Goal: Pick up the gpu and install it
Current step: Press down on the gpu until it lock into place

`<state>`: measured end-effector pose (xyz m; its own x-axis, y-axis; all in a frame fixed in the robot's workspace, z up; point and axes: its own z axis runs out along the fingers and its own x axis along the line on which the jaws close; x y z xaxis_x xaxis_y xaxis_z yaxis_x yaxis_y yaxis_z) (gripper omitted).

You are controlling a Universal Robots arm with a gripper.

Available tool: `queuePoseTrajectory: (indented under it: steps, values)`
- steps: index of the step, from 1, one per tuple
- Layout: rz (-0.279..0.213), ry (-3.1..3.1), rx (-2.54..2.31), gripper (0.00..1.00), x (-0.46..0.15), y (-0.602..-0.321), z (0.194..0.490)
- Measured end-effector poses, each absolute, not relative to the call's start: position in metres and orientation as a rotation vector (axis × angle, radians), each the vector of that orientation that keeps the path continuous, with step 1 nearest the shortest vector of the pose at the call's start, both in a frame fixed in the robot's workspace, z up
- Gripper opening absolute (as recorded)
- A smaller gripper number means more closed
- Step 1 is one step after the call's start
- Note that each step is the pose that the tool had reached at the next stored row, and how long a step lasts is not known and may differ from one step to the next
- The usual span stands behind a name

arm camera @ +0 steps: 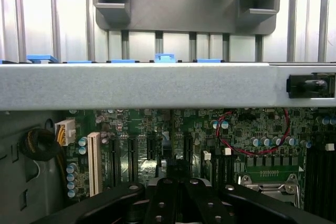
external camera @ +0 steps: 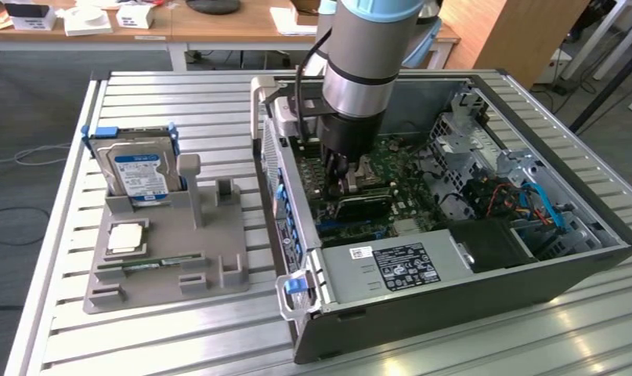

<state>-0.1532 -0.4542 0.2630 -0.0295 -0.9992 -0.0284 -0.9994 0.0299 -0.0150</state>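
Grey slatted metal makes up the worktop (external camera: pixel 65 258), and on it sits an open computer case (external camera: pixel 452 305) with its side off, motherboard (external camera: pixel 409 184) showing. The arm reaches straight down into the case, and the claw (external camera: pixel 342 182) is low over the board, close to the expansion slots (arm camera: pixel 131 156). Its fingers are clenched together. Right below it in the exterior view lies a dark, flat card, the gpu (external camera: pixel 362 205), down among the slots near the case's back wall; whether the fingers pinch its top edge or merely hover over it I cannot tell from where I stand. From the wrist camera the claw's black linkages meet at the middle, above the green board with its black slots, a white slot (arm camera: pixel 94 162) and a looping red wire (arm camera: pixel 252 142).

Off to the exterior view's left, well apart from the case, a grey parts holder (external camera: pixel 169 251) rests on the worktop. A silver hard drive (external camera: pixel 140 174) with a blue-white label stands upright in it, a square processor chip (external camera: pixel 125 237) lies flat in front, and a thin green memory stick (external camera: pixel 149 266) lies nearer the front edge. A silver power supply (external camera: pixel 394 266) with a black label fills the near corner of the case.
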Motion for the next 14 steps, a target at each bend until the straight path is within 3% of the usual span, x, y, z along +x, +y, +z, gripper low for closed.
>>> queuePoseTrajectory:
  steps: [14]
  values:
    - [0.014, 2.231, -2.166, 0.11, -0.1532, -0.4541, 0.2648]
